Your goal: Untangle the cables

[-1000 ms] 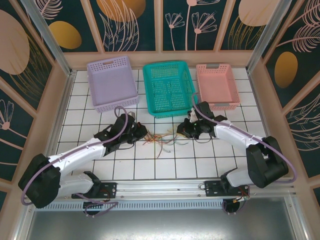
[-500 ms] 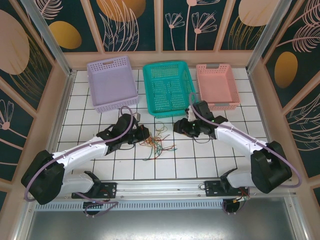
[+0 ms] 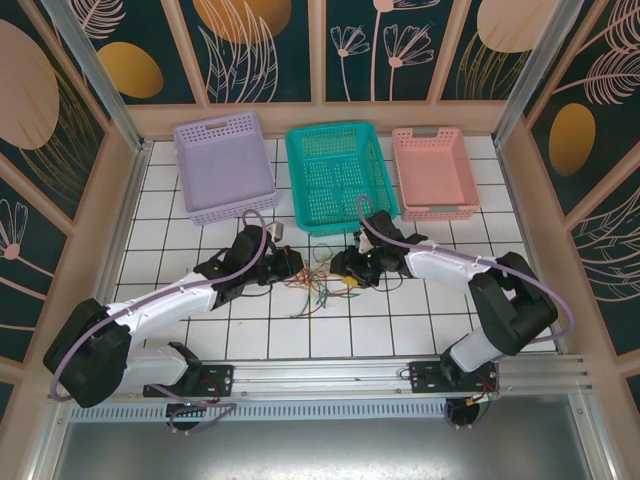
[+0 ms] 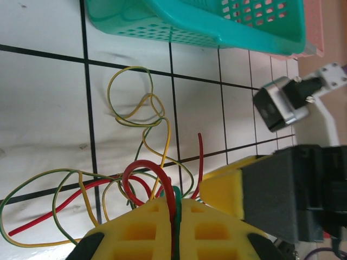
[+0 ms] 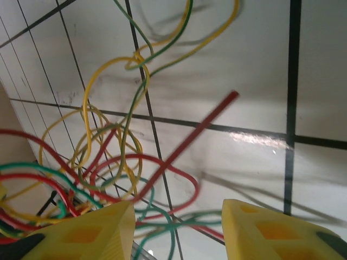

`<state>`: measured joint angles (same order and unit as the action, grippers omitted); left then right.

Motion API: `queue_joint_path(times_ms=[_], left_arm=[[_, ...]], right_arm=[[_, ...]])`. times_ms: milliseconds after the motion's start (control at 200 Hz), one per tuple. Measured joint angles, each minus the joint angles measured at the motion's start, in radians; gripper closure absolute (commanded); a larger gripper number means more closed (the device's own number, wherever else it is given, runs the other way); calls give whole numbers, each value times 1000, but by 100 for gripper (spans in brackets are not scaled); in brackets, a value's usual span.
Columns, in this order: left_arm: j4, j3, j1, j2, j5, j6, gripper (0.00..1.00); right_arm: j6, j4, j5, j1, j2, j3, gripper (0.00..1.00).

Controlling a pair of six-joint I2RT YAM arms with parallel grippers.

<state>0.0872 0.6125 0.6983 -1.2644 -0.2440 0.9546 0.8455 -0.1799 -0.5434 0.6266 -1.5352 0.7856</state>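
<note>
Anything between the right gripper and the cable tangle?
Nothing visible. The open right gripper faces the thin red, green and yellow cables, loops just past its fingertips; the left gripper is shut on strands.

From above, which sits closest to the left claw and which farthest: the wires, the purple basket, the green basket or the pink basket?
1. the cables: pinched in the left claw, mid-table.
2. the teal basket, back centre, and the lilac basket, back left: too close to call.
3. the pink basket: back right, farthest.
</note>
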Motion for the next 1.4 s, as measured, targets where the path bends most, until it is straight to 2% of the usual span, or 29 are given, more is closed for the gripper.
queue_joint_path(times_ms=[105,155,215,245,290,415,586,656,781,961,1121,1181,1256,1321,1366,1396], left_arm=[[39,-24,0,-11,-23,24,100],[51,-34,0,-17,-36,37,81],[63,-45,0,-23,-48,48,56],[66,-47,0,-26,-55,57,51],[66,-47,0,-27,-60,66,49],[24,-45,0,-19,-34,72,52],[-110,-44,0,23,46,72,52],[-142,-45,0,53,70,73,56],[-144,-69,0,113,82,84,63],[-90,-132,0,117,37,104,72],[-52,-135,0,85,13,105,74],[-37,-135,0,65,6,104,80],[-26,-135,0,48,-3,103,83],[-18,-135,0,42,-10,103,90],[-11,-135,0,40,-14,101,100],[-8,-135,0,39,-16,103,100]], right_arm=[[83,83,-14,-3,-16,-19,52],[118,122,-24,-3,-28,-21,53],[140,158,-33,-3,-45,-21,68],[151,169,-35,-3,-55,-21,75],[158,173,-34,-3,-70,-20,82],[127,120,-12,-3,-85,-11,92],[79,69,25,-3,-84,5,97],[68,50,33,-3,-84,5,99],[45,31,50,-3,-84,6,99],[22,10,57,-3,-84,19,98],[16,6,57,-3,-84,26,97],[16,3,57,-3,-84,26,97],[15,0,57,-3,-84,26,96],[9,-4,57,-3,-84,26,93],[4,-7,57,-3,-84,27,91],[1,-10,57,-3,-83,27,88]])
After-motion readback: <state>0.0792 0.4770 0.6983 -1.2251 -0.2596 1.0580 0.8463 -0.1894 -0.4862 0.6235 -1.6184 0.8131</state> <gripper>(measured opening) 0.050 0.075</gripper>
